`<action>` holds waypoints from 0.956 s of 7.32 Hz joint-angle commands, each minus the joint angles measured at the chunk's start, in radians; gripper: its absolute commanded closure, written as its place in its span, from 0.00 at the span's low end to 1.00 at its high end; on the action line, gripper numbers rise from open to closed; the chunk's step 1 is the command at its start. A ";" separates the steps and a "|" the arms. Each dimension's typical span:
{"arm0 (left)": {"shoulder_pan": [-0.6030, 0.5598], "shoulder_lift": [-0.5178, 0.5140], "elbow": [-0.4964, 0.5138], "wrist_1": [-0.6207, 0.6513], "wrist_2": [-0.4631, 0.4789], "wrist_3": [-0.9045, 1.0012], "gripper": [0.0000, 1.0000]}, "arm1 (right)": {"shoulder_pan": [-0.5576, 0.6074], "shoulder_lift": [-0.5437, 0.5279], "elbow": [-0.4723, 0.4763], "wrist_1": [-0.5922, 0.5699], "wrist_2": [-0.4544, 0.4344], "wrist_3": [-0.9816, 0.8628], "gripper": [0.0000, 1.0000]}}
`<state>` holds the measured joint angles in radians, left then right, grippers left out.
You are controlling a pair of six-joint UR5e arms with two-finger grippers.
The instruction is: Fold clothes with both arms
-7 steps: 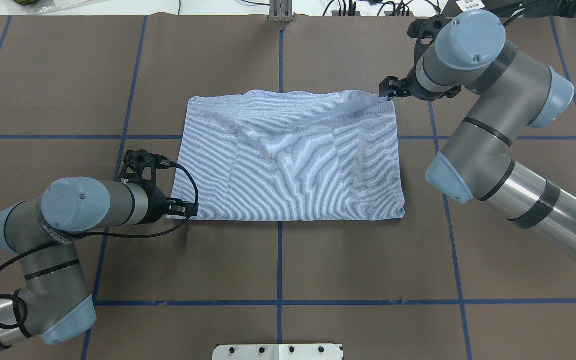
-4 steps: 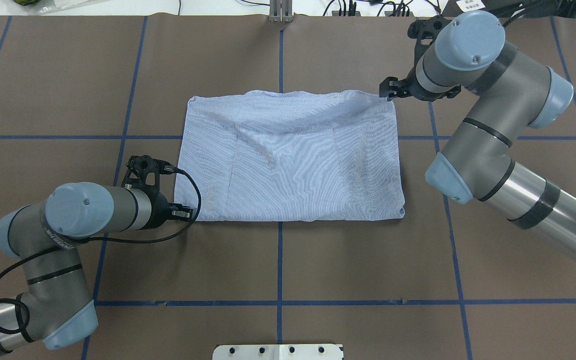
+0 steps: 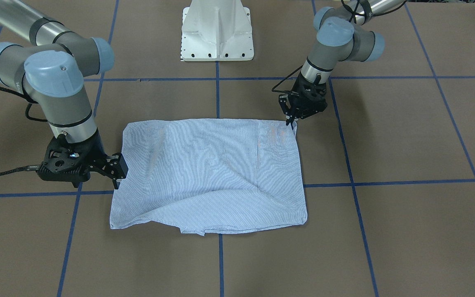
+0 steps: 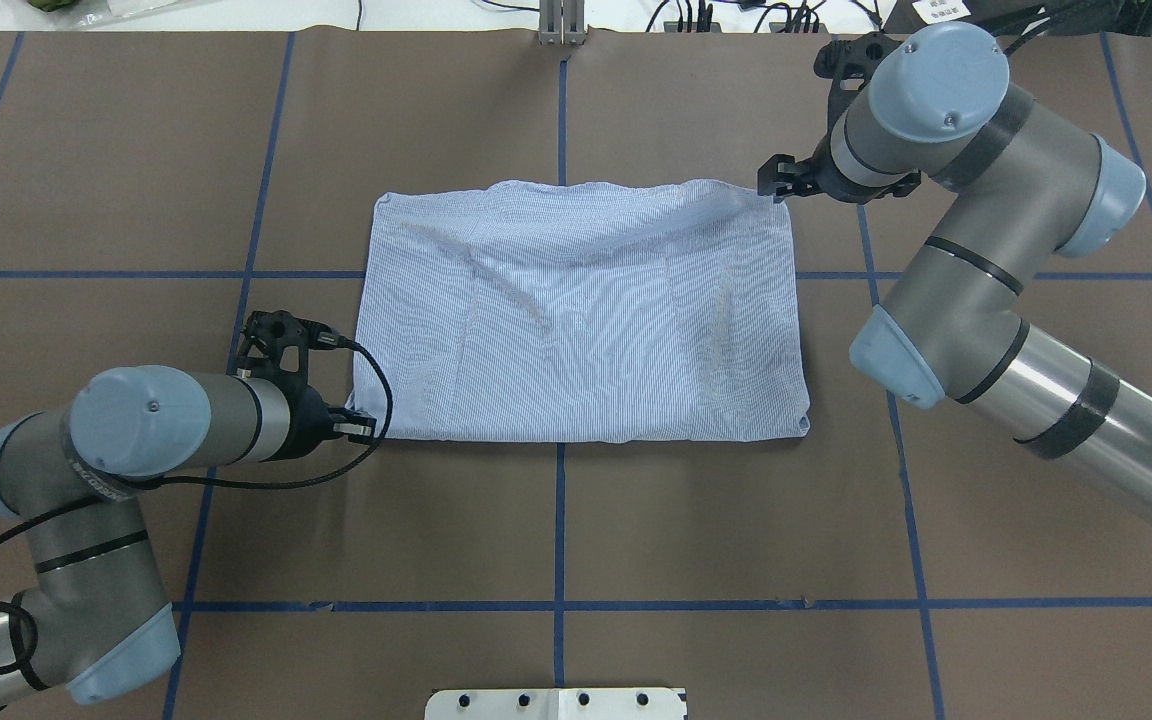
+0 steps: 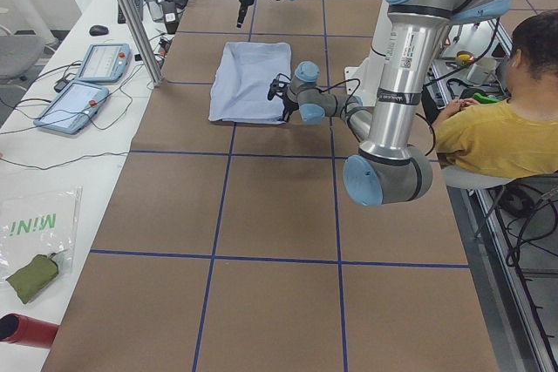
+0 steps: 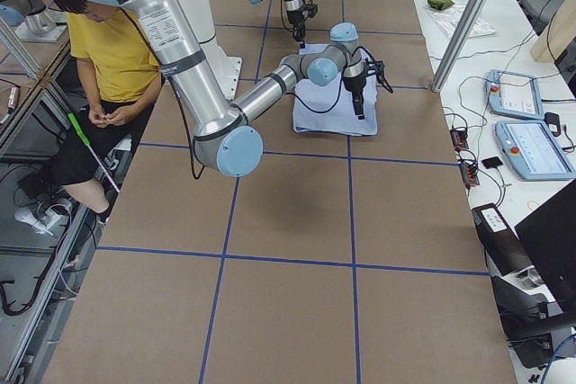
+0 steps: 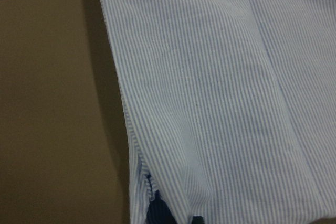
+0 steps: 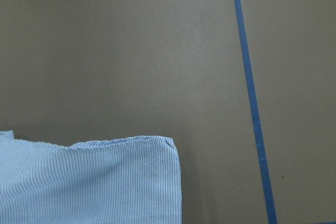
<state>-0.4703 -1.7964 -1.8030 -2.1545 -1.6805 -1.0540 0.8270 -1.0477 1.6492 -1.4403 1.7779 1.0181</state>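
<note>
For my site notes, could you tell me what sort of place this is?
Most likely a robotics lab: a taped-grid table with a shirt, control tablets on a side bench, and a person seated beside the rig.

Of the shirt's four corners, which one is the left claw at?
The near-left corner in the overhead view: the left claw sits at that corner of the shirt. The right claw is at the far-right corner; the other two corners lie unattended.

left gripper (image 4: pixel 364 428) has slid toward the frame's left and slightly down in my overhead view | shirt (image 4: pixel 581 310) near-left corner drawn in with it, left edge now steeper | left elbow swung lower-left
</note>
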 commanded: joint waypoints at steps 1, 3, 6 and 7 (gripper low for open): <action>-0.107 0.032 -0.004 0.002 -0.001 0.162 1.00 | -0.009 0.002 0.004 0.003 0.000 0.025 0.00; -0.271 0.003 0.103 0.004 -0.002 0.352 1.00 | -0.049 0.002 0.043 0.001 -0.005 0.092 0.00; -0.416 -0.391 0.596 -0.025 0.017 0.420 1.00 | -0.147 0.018 0.113 -0.006 -0.055 0.238 0.00; -0.438 -0.487 0.738 -0.071 0.025 0.419 1.00 | -0.182 0.018 0.144 -0.008 -0.070 0.279 0.00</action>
<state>-0.8718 -2.1439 -1.2557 -2.1839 -1.6674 -0.6388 0.6882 -1.0314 1.7560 -1.4458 1.7272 1.2402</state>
